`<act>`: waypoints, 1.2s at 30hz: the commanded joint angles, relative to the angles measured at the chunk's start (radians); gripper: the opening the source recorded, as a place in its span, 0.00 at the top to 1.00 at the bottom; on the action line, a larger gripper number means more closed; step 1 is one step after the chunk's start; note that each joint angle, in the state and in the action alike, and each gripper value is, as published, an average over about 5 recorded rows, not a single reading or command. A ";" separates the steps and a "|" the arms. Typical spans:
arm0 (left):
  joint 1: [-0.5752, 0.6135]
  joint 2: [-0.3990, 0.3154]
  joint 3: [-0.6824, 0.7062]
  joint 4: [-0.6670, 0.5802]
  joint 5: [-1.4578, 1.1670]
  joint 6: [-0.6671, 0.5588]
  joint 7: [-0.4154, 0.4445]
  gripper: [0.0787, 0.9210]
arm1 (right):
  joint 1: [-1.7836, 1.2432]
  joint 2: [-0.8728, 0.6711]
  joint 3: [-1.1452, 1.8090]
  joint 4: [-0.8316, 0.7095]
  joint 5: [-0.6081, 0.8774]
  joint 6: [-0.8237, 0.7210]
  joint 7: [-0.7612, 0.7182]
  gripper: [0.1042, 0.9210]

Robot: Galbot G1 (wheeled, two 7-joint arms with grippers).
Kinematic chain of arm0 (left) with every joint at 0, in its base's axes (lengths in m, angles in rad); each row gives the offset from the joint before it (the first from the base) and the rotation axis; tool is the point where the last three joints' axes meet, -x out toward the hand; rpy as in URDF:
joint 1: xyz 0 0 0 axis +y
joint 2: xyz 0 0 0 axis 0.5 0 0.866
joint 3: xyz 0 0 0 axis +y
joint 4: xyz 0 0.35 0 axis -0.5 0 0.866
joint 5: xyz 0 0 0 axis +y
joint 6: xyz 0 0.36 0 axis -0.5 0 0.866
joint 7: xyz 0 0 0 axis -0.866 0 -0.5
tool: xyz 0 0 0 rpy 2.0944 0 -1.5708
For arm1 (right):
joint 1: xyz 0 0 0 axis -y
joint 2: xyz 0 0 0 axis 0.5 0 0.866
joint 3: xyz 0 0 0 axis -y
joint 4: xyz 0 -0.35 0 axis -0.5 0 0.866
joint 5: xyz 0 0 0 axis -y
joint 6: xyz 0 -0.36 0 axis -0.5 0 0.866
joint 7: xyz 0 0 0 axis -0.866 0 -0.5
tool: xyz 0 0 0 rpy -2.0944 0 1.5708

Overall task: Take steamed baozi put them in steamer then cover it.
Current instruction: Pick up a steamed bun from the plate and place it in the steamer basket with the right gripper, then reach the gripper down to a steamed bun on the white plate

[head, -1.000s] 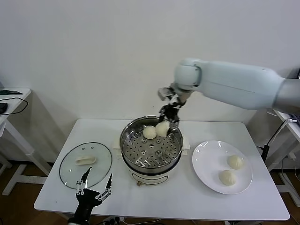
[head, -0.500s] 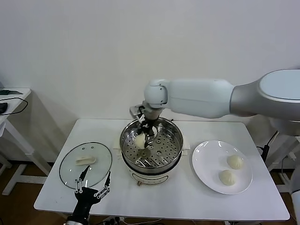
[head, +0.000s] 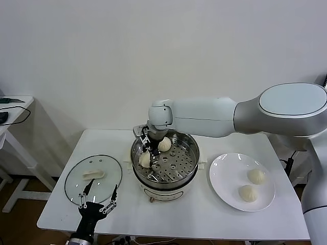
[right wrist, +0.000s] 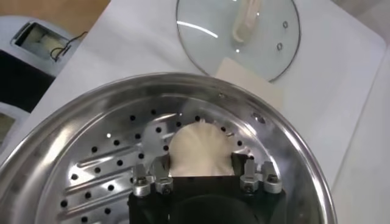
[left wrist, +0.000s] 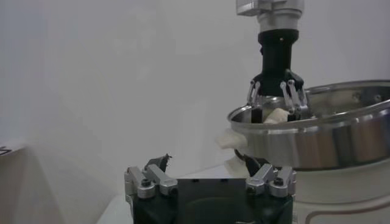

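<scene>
The steamer stands mid-table with two steamed baozi on its perforated tray. One baozi lies toward the back. The other rests at the left side, between the fingers of my right gripper. In the right wrist view that baozi sits on the tray with my right gripper only starting to open around it. Two more baozi lie on the white plate. My left gripper waits open at the table's front left, near the lid.
The glass lid with its cream handle lies flat on the table left of the steamer, also seen in the right wrist view as the lid. A small side table stands off to the far left.
My right arm swung from the steamer's back rim to its left side and lowered the baozi onto the tray. Its fingers have only begun to spread apart. The left arm barely moved.
</scene>
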 commanded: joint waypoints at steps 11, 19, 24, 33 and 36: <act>-0.012 0.006 0.003 -0.001 -0.010 0.008 -0.002 0.12 | 0.167 -0.453 0.110 0.229 -0.186 0.116 -0.182 0.12; -0.014 0.011 0.016 -0.003 -0.007 0.013 -0.002 0.12 | 0.141 -0.811 0.098 0.249 -0.282 0.207 -0.253 0.12; -0.006 0.012 0.011 -0.004 -0.005 0.015 -0.004 0.12 | 0.051 -0.938 0.104 0.249 -0.355 0.239 -0.267 0.12; 0.004 0.005 0.006 -0.010 -0.003 0.014 -0.004 0.12 | -0.153 -1.034 0.134 0.246 -0.471 0.272 -0.267 0.12; 0.010 0.004 0.004 -0.014 -0.001 0.015 -0.005 0.12 | -0.228 -1.045 0.158 0.246 -0.496 0.273 -0.244 0.12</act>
